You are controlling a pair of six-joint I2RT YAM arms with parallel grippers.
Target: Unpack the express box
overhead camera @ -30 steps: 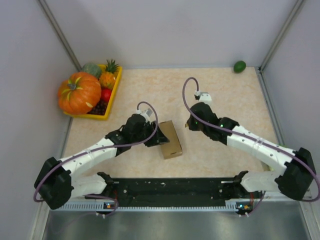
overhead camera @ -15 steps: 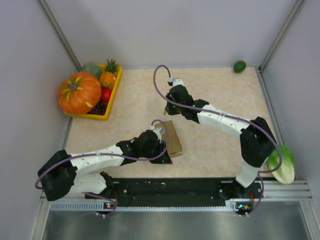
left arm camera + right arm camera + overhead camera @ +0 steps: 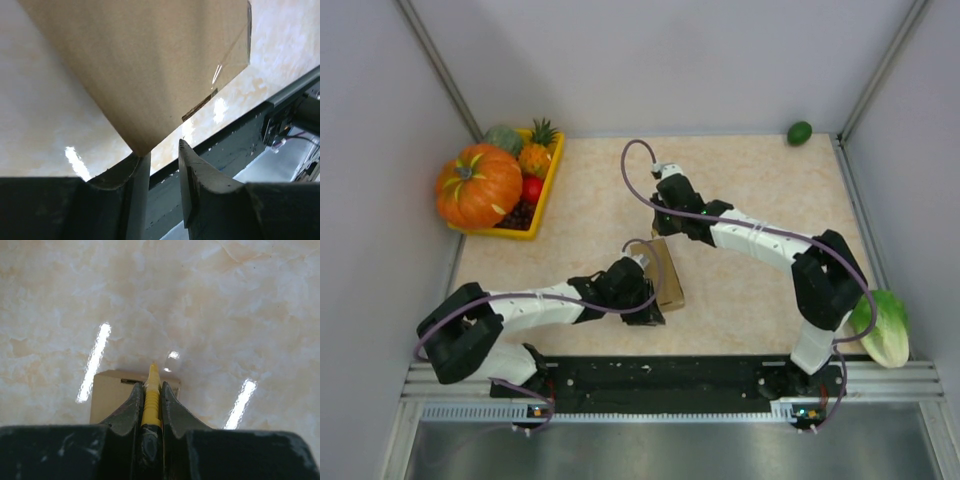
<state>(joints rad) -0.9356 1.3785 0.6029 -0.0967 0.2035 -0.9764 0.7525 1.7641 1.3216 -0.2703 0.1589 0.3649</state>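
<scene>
The express box (image 3: 670, 280), a small brown cardboard oblong, lies on the table between the arms. My left gripper (image 3: 649, 306) is at its near-left side. In the left wrist view the box (image 3: 140, 65) fills the top, and its lower corner rests on the tip of the left finger; the left gripper (image 3: 162, 150) is open with nothing between the jaws. My right gripper (image 3: 661, 222) hovers at the box's far end, shut on a yellow utility knife (image 3: 151, 385). The knife tip points over the far edge of the box (image 3: 107, 395).
A yellow fruit tray (image 3: 546, 190) with a pumpkin (image 3: 478, 186) and other fruit stands at the back left. A green fruit (image 3: 799, 132) lies at the back right corner. A leafy cabbage (image 3: 884, 328) lies at the right front. The black base rail (image 3: 660, 375) runs along the near edge.
My right arm swung left with the knife to the box's far end. My left arm shifted down to the box's near-left side. The box stayed in place.
</scene>
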